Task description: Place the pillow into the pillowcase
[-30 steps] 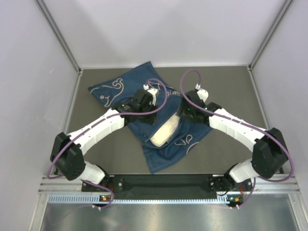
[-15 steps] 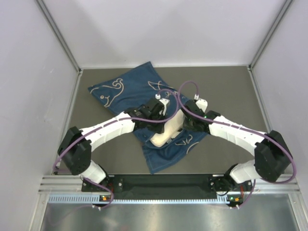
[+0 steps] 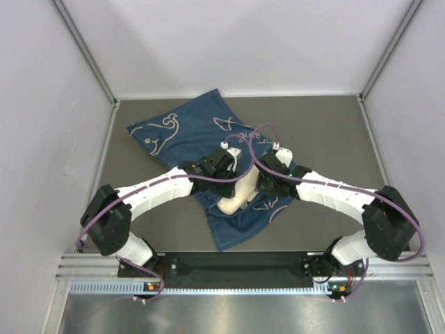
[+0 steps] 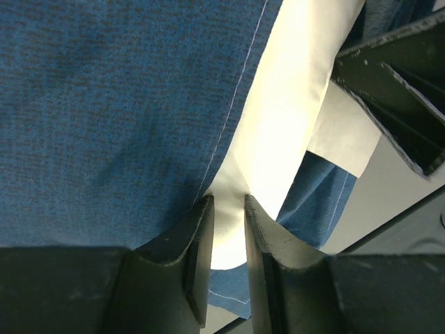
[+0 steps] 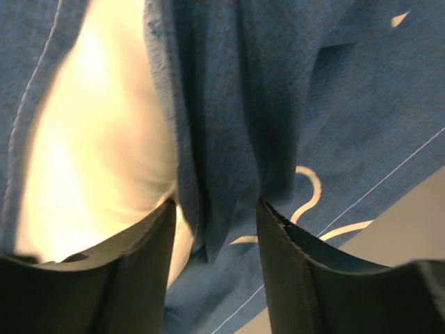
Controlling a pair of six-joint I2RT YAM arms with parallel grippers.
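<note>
ROBOT ARMS AT WORK ON BEDDING: Two arms meet over a dark blue pillowcase (image 3: 201, 129) lying diagonally on the grey desk (image 3: 334, 132). One end lies toward the back left, and a corner lies close to the arms' bases. The cream-white pillow (image 3: 233, 200) sits near the middle of the desk, partly inside the case. From above, only a pale end shows between the two wrists. The rest is covered by blue cloth printed with white whale outlines and looping script.

The left arm (image 3: 149, 191) reaches in from the left and the right arm (image 3: 334, 195) from the right (purple cables arch over the spot where they meet). The wrists stand just beside each other above the covered part of the pillow.

In the left wrist view, the left fingers (image 4: 201, 229) are drawn close together. They stand with a small gap between them over the pillow's cream fabric right at the stitched hem of the pillowcase. A flat white tag (image 4: 344, 132) lies against the pillow's edge beyond them.

In the right wrist view, the right fingers (image 5: 163, 223) stand apart, astride a bunched ridge of the pillowcase. The pillow shows pale to their left under the hem. The ridge fills the gap, but it cannot be told whether they press it or merely flank it.
</note>
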